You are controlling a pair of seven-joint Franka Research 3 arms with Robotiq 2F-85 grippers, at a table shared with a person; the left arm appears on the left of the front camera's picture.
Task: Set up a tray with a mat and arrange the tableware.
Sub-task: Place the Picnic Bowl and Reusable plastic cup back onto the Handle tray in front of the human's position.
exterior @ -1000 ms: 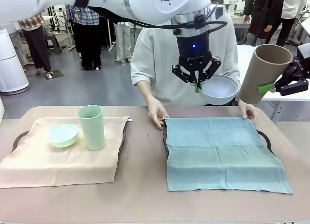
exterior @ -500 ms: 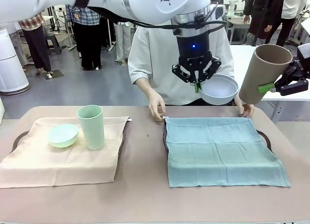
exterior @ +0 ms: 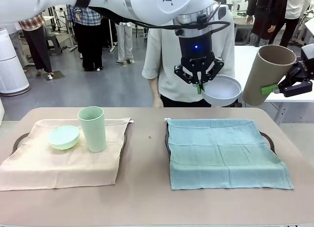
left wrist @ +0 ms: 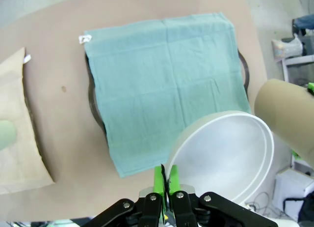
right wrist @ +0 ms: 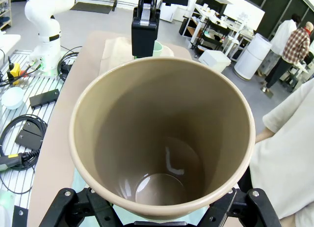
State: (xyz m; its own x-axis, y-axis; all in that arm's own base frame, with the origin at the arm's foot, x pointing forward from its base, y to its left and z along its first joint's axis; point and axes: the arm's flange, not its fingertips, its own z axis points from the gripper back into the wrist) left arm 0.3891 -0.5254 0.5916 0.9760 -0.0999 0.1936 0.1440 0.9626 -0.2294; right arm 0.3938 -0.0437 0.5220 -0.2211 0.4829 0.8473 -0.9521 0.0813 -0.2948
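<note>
Two trays on a table, one per side; the left tray point(exterior: 19, 137) carries a beige mat point(exterior: 64, 163) with a green bowl point(exterior: 64, 137) and green cup point(exterior: 92, 128) standing just beside each other, and the right tray point(exterior: 267, 137) carries a teal mat point(exterior: 225, 153) with nothing on it. The left gripper point(exterior: 199, 84) hangs above the far edge of the teal mat, its pads pressed together on the rim of the white bowl point(exterior: 222, 90), which tilts with its opening toward the camera; in the left wrist view the bowl point(left wrist: 225, 158) is seen over the mat's near corner. The right gripper point(exterior: 274, 89) holds the tan cup point(exterior: 267, 74) aloft at the right side of the table, its jaws set wide around the cup wall, the cup leaning mouth-up. A person stands at the far side, hands off the mat. The step in hand appears to be placing the bowl. To do it well, level the bowl before lowering, set it down on the mat's left half to mirror the other tray, and leave room beside it for the cup; release only once its base rests flat, so the thin cloth does not bunch.
</note>
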